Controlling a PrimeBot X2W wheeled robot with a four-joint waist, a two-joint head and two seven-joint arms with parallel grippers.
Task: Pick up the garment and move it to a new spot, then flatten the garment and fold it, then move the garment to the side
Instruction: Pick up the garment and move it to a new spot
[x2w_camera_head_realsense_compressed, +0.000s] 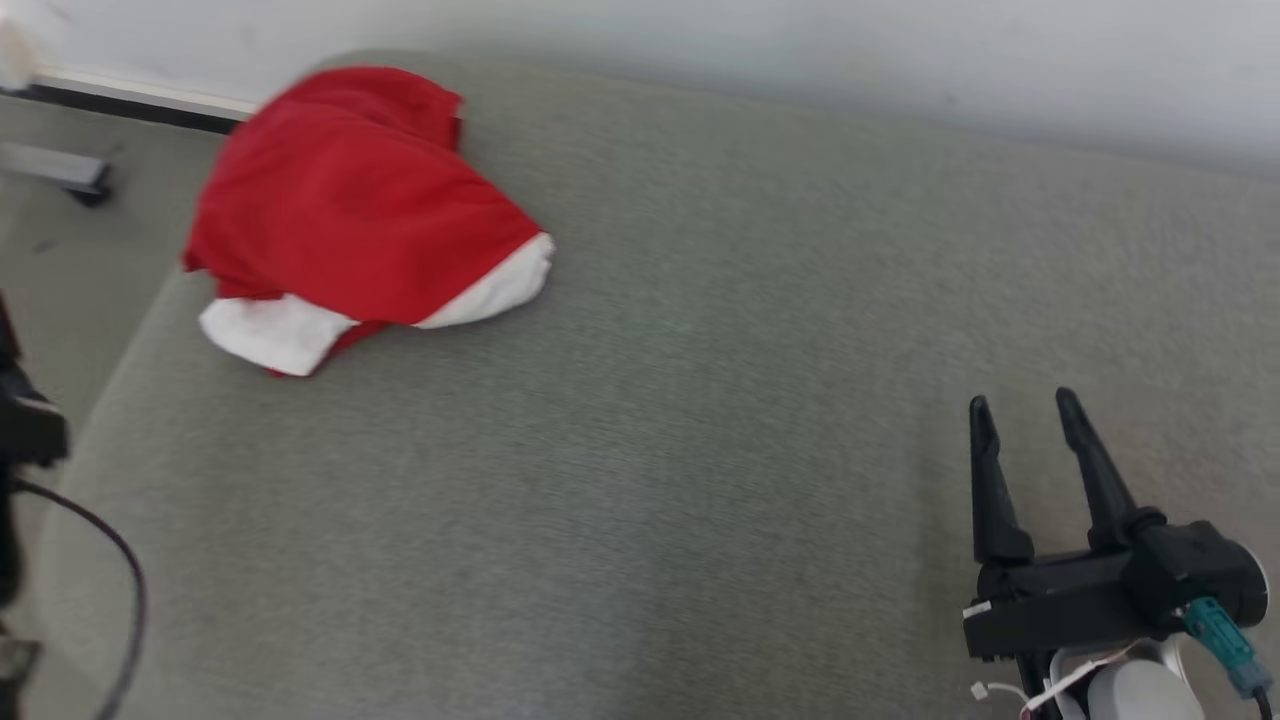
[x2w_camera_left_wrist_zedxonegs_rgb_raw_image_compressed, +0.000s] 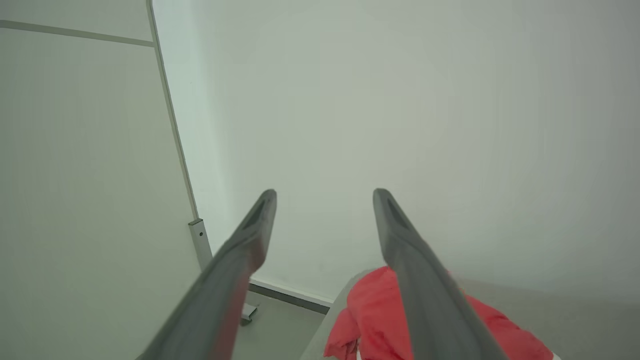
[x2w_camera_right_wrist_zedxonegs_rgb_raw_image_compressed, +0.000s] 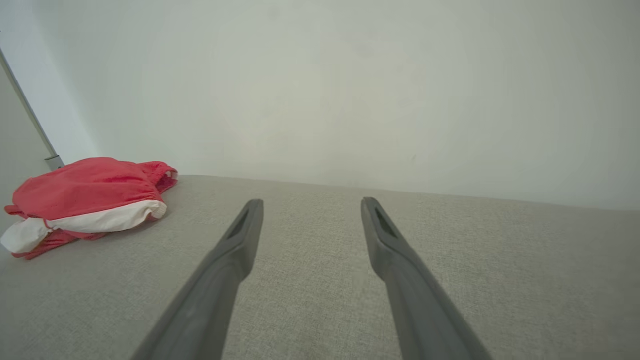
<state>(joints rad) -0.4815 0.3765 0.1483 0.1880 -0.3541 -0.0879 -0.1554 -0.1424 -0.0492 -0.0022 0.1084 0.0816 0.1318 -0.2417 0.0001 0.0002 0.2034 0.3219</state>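
A bench (x2w_camera_head_realsense_compressed: 700, 400) padded in grey woven fabric stands with its far edge along a plain white wall (x2w_camera_head_realsense_compressed: 800, 50). One thing lies on it: a red garment (x2w_camera_head_realsense_compressed: 350, 200), crumpled in a low heap close to the wall, at the bench's rounded corner. White bands of the garment show along its side away from the wall, resting on the fabric.

Black right hand (x2w_camera_head_realsense_compressed: 1024, 402), two long tapered fingers (x2w_camera_head_realsense_compressed: 1095, 470) — teal connector (x2w_camera_head_realsense_compressed: 1222, 632), white wires (x2w_camera_head_realsense_compressed: 1075, 678), pale wrist (x2w_camera_head_realsense_compressed: 1135, 695)
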